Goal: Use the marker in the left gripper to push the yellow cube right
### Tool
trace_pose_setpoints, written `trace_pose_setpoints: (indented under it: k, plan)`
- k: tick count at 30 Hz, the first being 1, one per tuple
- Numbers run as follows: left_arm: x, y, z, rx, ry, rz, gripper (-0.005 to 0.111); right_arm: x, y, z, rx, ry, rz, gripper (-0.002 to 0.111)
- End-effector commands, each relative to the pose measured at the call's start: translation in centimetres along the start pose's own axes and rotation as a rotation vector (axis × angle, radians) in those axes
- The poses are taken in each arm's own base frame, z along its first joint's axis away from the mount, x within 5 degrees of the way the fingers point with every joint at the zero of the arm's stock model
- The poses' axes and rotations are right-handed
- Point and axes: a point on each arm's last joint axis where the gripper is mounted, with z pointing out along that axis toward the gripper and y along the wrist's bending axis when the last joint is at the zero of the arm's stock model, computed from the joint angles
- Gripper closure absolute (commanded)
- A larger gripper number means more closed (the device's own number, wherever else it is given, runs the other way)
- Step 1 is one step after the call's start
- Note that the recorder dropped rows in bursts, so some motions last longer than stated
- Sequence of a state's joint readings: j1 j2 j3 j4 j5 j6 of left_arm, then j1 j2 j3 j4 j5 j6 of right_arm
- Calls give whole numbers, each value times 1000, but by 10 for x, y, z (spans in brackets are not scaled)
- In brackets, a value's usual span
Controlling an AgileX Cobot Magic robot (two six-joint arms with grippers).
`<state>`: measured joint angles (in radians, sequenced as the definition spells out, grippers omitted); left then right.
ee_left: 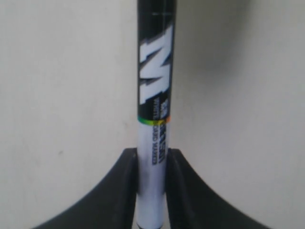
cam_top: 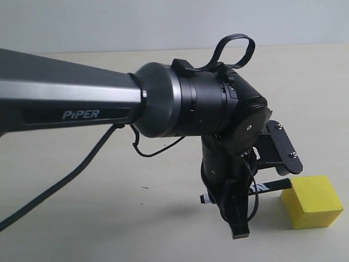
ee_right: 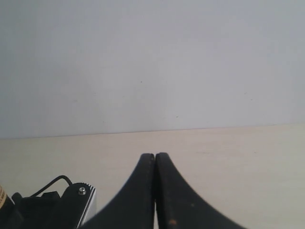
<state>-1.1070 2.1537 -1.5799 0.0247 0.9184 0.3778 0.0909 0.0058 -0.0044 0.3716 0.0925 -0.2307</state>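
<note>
Left gripper [ee_left: 151,157]: clenched on marker [cam_top: 272,184], whose tip is set against the left face of yellow cube [cam_top: 312,201]. Step judged: pushing. A steady rightward sweep is called for.

Close exterior; wrists along fingers [ee_left: 119,191]

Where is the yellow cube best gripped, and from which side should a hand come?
Probably from above, pinching the near and far faces of the yellow cube: it sits flat, its top is free, and the marker crowds its left side.
</note>
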Motion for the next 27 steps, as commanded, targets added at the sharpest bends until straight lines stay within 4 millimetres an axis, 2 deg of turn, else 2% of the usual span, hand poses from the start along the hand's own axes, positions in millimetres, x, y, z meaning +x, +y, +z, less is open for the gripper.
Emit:
trace_pose_setpoints:
  k: [1, 7, 14, 27]
  plan:
    - [-9, 1, 1, 9, -30, -6, 107, 1, -1, 0, 5, -7, -7, 108]
    - [-16, 3, -2, 12, -45, -11, 107, 1, -1, 0, 5, -7, -7, 108]
    - [-7, 7, -3, 15, 27, -10, 107, 1, -1, 0, 5, -7, -7, 108]
    - [-6, 14, -26, -52, -5, -56, 107, 1, -1, 0, 5, -7, -7, 108]
